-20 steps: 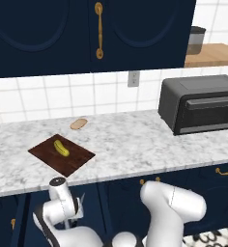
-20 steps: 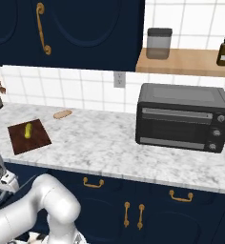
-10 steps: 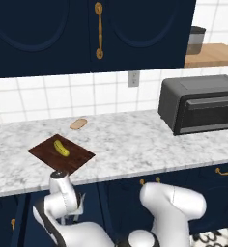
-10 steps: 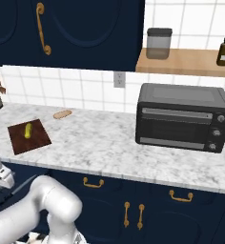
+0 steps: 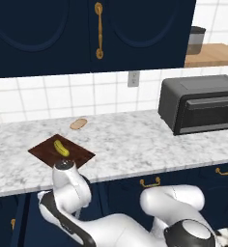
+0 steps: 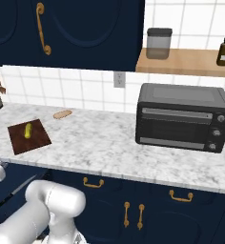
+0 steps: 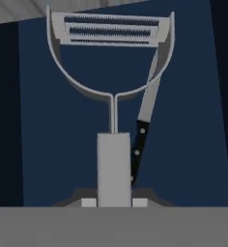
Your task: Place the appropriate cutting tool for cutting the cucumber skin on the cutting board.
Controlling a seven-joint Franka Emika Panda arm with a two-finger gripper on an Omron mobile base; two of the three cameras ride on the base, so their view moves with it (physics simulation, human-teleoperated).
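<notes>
Carrying step, likely: fingers clamped on small grey metal peeler. Next: lift toward dark reddish-brown wooden board at 12 o'clock, with yellow-green cucumber on it.

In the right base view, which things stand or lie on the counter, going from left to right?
Cutting board with the cucumber on it → bread slice → toaster oven.

White arm folded low below counter height, pincer clamped on peeler handle
</notes>
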